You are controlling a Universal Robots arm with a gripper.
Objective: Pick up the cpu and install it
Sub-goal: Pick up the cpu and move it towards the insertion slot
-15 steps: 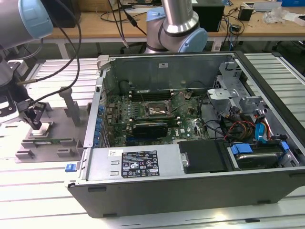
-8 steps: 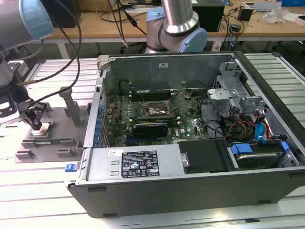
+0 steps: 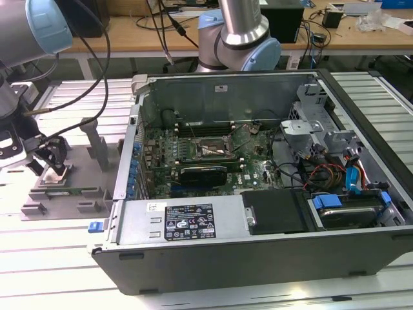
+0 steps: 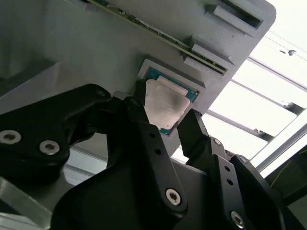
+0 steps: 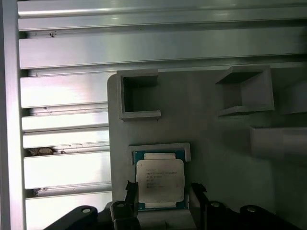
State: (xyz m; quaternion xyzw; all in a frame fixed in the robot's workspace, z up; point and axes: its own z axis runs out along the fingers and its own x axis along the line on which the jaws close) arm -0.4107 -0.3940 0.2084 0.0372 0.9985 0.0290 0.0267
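Note:
The cpu [image 5: 159, 179] is a small square chip with a silver-grey lid and a green border. It lies flat in a shallow recess of a grey holder plate [image 5: 206, 129]. In both wrist views my gripper [image 5: 164, 194] is open, with one black finger on each side of the chip and close to its edges. The cpu [image 4: 165, 103] rests in the recess between my fingertips [image 4: 192, 129]. In the exterior view my gripper [image 3: 55, 161] hangs low over the holder plate [image 3: 71, 190] at the exterior view's left. The motherboard socket [image 3: 210, 150] lies inside the open computer case [image 3: 258, 258].
The case's side walls stand up around the motherboard, and a long black expansion card [image 3: 203, 173] sits just below the socket. Cables and a drive cage [image 3: 322, 135] fill the case's right part. Grey posts [image 3: 97, 145] rise from the holder plate. A second arm's base [image 3: 239, 39] stands behind the case.

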